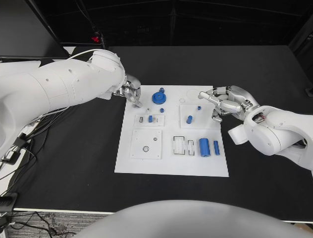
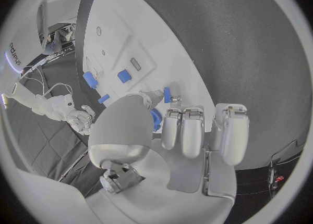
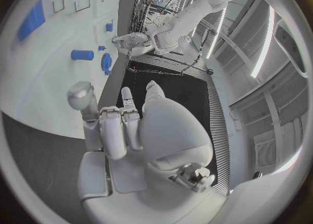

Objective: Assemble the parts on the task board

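- The board [image 1: 172,166] lies in the middle of the frame in the head view, long axis running top to bottom.
- The left hand [image 1: 130,90] sits at the board's upper left corner. Its fingers are curled inward and a small blue part shows between thumb and fingertip; judged pinching it.
- The right hand [image 1: 228,102] sits at the board's upper right edge, fingers bent but apart, holding nothing visible; judged released.
- The gear [image 1: 159,97], a round blue part, stands near the board's top edge, just right of the left hand. The left hand is the nearer one.
- A peg [image 1: 189,119] lies in the upper right recess, long axis near vertical in the frame, just left of and below the right hand. The right hand is nearer.
- A smaller peg [image 1: 150,118] stands in the recess left of centre, below the gear.
- A thick cylinder [image 1: 204,147] and a thin pin [image 1: 216,148] lie side by side at the lower right, long axes vertical in the frame, below the right hand.
- Judgement: assembly is at an early stage; several recesses remain open, and the right hand must reach inward over the board for its nearest part.
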